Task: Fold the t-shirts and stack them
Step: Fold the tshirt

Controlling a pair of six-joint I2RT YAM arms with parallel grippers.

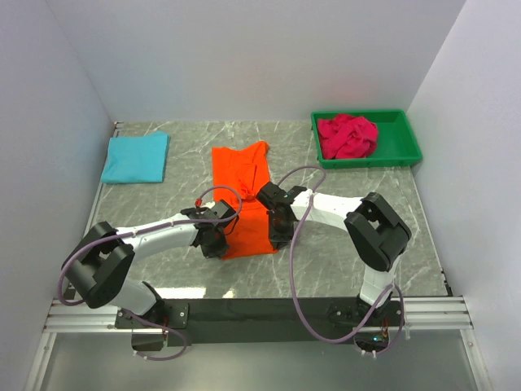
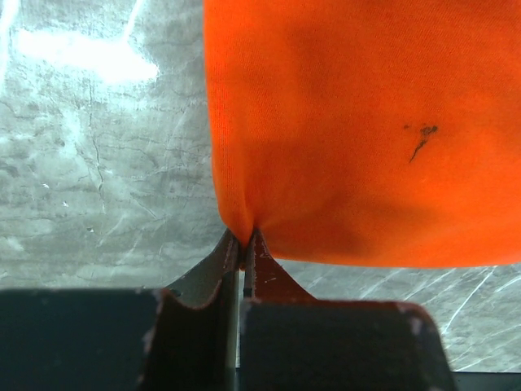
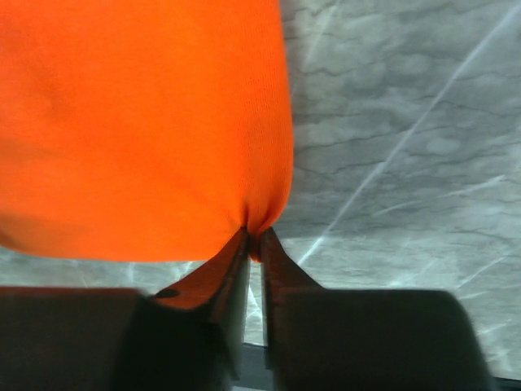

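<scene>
A bright orange t-shirt (image 1: 246, 195) lies lengthwise in the middle of the marble table, folded into a narrow strip. My left gripper (image 1: 218, 238) is shut on its near left corner (image 2: 244, 220), the cloth bunched between the fingertips. My right gripper (image 1: 278, 235) pinches the near right corner (image 3: 259, 220), jaws closed on the fabric. A folded turquoise-blue t-shirt (image 1: 136, 158) rests at the far left. A crimson-pink t-shirt (image 1: 348, 135) lies crumpled in the green bin (image 1: 404, 138).
The green bin stands at the far right by the back wall. White walls enclose the table on three sides. The arms' bases and black rail (image 1: 260, 311) run along the near edge.
</scene>
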